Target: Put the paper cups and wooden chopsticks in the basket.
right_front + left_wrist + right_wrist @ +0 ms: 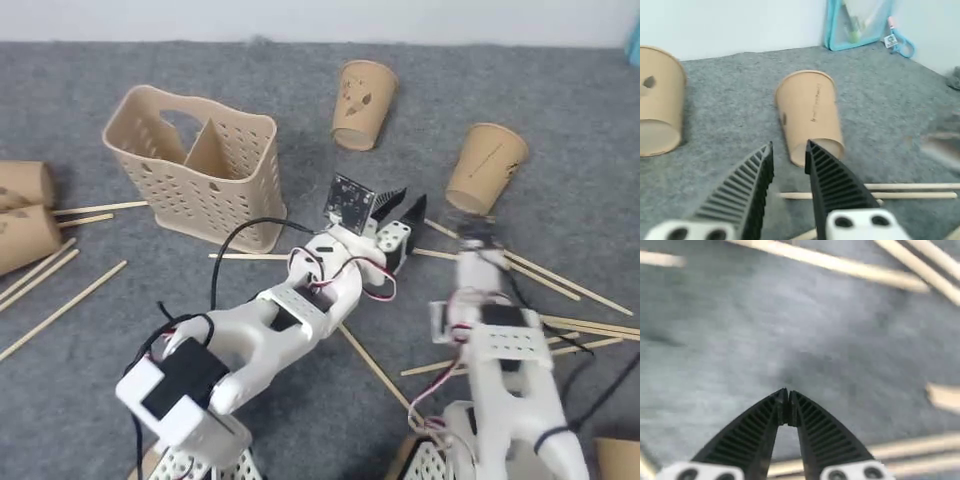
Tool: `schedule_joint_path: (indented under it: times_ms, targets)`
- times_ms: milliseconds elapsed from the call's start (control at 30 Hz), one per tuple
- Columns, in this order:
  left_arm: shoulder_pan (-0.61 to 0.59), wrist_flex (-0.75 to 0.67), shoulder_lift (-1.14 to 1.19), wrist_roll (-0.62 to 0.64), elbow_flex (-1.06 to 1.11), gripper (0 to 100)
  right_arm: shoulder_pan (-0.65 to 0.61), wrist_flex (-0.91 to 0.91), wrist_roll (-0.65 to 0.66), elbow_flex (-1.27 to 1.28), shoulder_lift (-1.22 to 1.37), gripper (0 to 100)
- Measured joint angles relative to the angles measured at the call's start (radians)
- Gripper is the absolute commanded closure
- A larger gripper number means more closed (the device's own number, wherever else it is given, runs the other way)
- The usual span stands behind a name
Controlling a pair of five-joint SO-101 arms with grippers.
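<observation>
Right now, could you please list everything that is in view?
Basket: one, beige, upright, far left part of the mat.
Cups: at least five, tan, two at the left edge, two beyond the grippers, one at the near right corner.
Chopsticks: about a dozen, pale wood, scattered on both sides.
Mat: one, grey, under everything.
Pouch: one, turquoise, against the wall.
Left gripper: black, open, facing a cup.
Right gripper: black, shut, over the mat.

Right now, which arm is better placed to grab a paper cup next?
Left, probably. The left gripper is open and aimed at a paper cup lying on its side just ahead of it. The right gripper is shut, pointing down at carpet between chopsticks.
</observation>
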Motion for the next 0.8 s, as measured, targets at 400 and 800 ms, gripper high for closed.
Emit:
schedule_joint_path:
  times_ms: [400, 800]
  targets:
    - [-0.020, 0.000, 0.000, 0.002, -0.009, 90, 0.374, -0.012, 0.661, 0.095, -0.078, 99.1]
    - [-0.006, 0.000, 0.000, 0.003, -0.009, 90, 0.494, -0.072, 0.345, 0.109, -0.112, 99.1]
